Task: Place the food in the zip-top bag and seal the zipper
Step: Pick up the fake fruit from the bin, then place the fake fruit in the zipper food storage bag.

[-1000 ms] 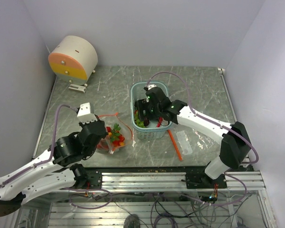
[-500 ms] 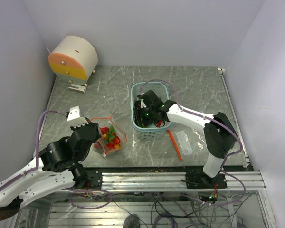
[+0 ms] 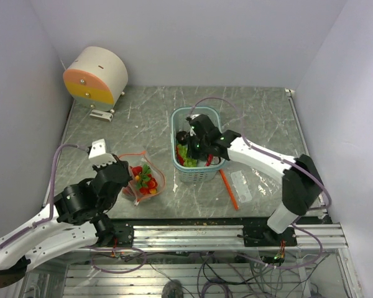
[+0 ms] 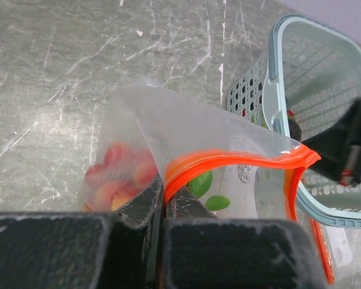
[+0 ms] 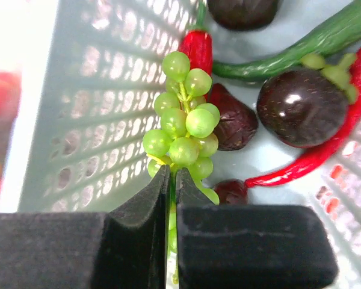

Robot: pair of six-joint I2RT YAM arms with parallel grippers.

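the grapes point(image 5: 183, 129), judged light, knobbly and slick, are pinched low on the bunch by the closed right gripper point(image 5: 171, 180) inside the basket point(image 5: 78, 90). the floppy bag point(image 4: 168, 120) lies just beside the basket. its zipper point(image 4: 240, 161) is clamped in the closed left gripper point(image 4: 163, 205), with some food point(image 4: 123, 174) inside.
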